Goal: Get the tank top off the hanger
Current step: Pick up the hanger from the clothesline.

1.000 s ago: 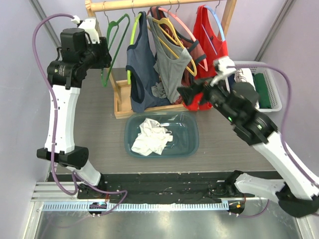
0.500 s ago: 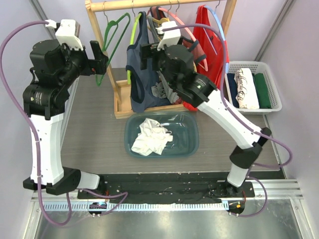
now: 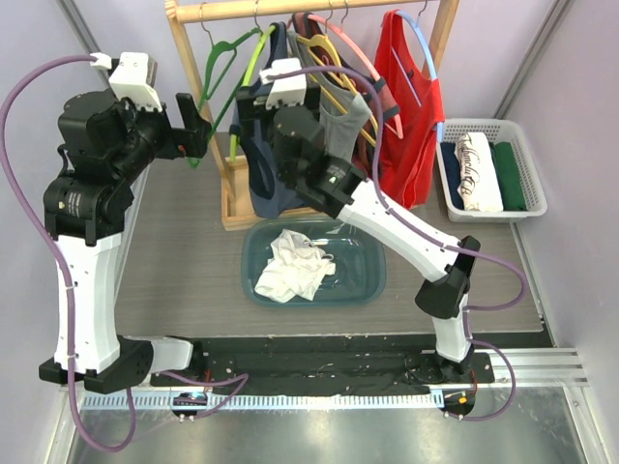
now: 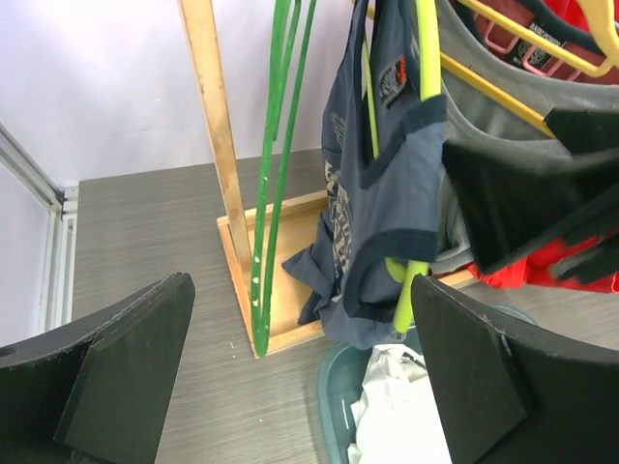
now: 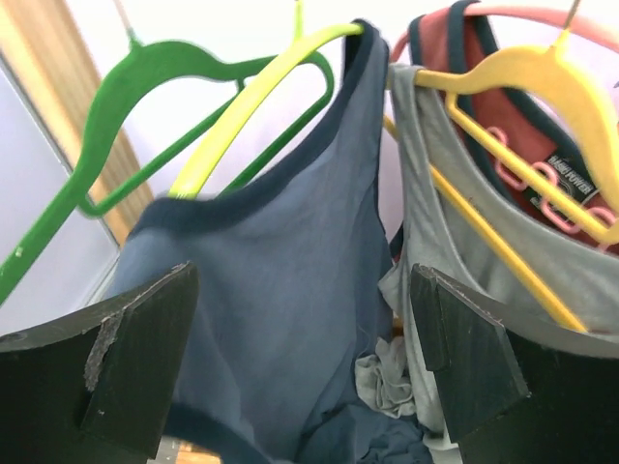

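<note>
A blue tank top [image 3: 259,193] hangs on a lime hanger [image 3: 253,60] at the left of the wooden rail. My right gripper [image 3: 242,130] is open right in front of it, nothing between its fingers. The right wrist view shows the blue tank top [image 5: 280,261] filling the gap of that gripper [image 5: 302,290], under the lime hanger [image 5: 261,82]. My left gripper [image 3: 193,126] is open left of the rack, beside an empty green hanger [image 3: 218,68]. From the left wrist, the left gripper [image 4: 295,319] frames the green hanger [image 4: 280,145] and the blue tank top [image 4: 377,222].
A grey tank top [image 5: 484,271] on a yellow hanger [image 5: 522,87] hangs beside the blue one, a red tank top [image 3: 406,116] further right. A teal tub [image 3: 256,242] holding a white cloth [image 3: 295,263] sits below the rack's wooden base [image 3: 232,208]. A white basket [image 3: 527,155] of folded clothes stands right.
My right arm has swung from the basket side leftwards to the blue tank top. My left gripper's jaws have spread wide, and that arm has lifted slightly.
</note>
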Controlling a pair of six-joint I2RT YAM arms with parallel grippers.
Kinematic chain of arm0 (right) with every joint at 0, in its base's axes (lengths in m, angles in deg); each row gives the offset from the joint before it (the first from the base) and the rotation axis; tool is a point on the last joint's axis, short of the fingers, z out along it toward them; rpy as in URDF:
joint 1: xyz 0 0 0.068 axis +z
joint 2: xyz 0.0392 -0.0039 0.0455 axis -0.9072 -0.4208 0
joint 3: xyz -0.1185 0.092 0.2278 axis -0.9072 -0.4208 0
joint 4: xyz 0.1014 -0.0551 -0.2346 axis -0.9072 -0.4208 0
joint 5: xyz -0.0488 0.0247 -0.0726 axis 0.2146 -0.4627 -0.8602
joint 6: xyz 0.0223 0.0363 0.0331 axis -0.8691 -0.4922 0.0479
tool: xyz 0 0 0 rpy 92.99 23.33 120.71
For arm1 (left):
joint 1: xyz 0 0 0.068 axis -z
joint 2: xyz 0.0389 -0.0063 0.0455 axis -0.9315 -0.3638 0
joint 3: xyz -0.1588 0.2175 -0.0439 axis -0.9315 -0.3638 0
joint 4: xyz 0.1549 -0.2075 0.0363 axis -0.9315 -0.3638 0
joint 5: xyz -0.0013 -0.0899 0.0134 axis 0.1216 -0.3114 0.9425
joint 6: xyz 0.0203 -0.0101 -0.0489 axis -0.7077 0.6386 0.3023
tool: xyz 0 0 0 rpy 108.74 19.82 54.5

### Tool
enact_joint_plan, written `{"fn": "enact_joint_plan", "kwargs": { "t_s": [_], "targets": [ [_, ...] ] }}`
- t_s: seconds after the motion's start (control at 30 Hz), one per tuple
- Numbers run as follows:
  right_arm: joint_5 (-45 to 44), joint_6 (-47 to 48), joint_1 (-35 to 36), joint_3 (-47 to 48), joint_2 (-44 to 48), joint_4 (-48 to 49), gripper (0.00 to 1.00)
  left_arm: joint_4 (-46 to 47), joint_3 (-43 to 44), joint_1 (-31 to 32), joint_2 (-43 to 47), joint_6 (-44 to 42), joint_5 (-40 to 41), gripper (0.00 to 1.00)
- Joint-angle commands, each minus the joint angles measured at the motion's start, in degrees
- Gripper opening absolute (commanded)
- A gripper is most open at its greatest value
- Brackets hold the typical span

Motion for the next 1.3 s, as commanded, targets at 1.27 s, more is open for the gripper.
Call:
{"fn": "enact_joint_plan", "kwargs": {
  "t_s": [1.27],
  "targets": [
    [-4.98, 1.27, -1.62, 1.34, 0.71, 3.75, 0.92, 2.54, -3.12, -0.24, 5.02, -2.86, 10.72, 0.98]
  ]
}}
